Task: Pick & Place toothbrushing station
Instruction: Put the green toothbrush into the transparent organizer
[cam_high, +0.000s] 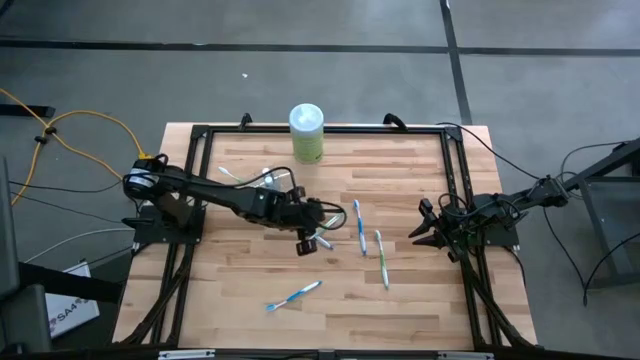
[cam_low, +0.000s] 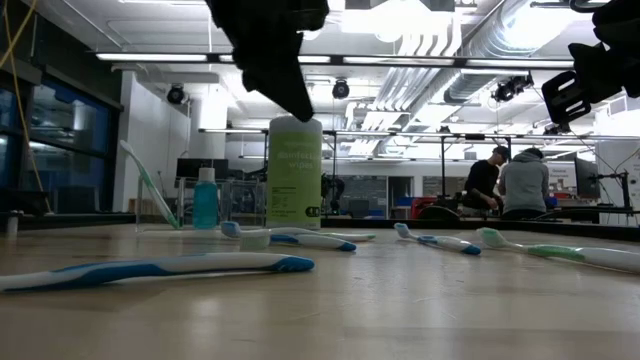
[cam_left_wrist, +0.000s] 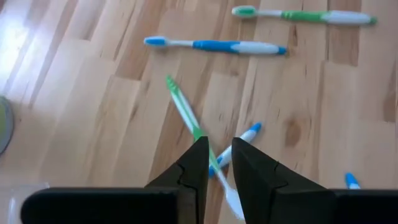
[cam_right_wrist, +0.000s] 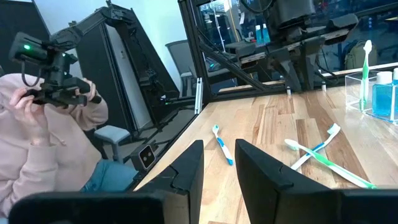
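Note:
A clear cup stands at the table's far left with a green toothbrush upright in it. Two toothbrushes, one green and one blue, lie crossed on the wood at mid-table. My left gripper hangs above this pair, slanting down, narrowly open and holding nothing. From the low view its fingers are well clear of the table. Three more toothbrushes lie flat: blue, green and blue. My right gripper waits at the right edge, narrowly open and empty.
A light-green canister with a white lid stands at the far edge. A blue bottle sits beside the cup. Black frame rails border the table. A person sits beyond the near-left side, and others are far behind.

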